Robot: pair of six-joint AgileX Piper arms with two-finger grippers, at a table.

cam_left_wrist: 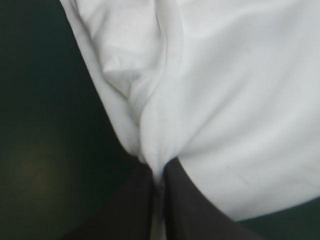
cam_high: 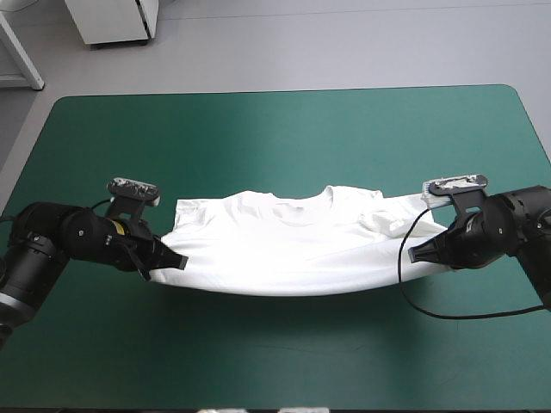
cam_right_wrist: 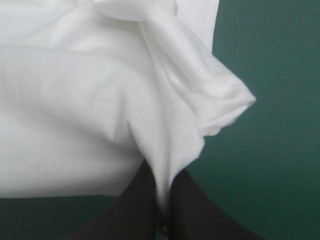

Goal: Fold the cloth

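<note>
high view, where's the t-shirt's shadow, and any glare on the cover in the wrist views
High view: the T-shirt drops a narrow dark shadow on the teal-green cover under its near hem, and a pale sheen lies beyond the collar. Left wrist view: the cover beside the left claw sits in deep shade, no glare. Right wrist view: cover darker below the shirt's near edge at lower left, with grey shading in the shirt's folds.

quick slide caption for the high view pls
Left tool and right tool, both shut, hold opposite ends of the white T-shirt, stretched between them over the teal-green table.
</note>
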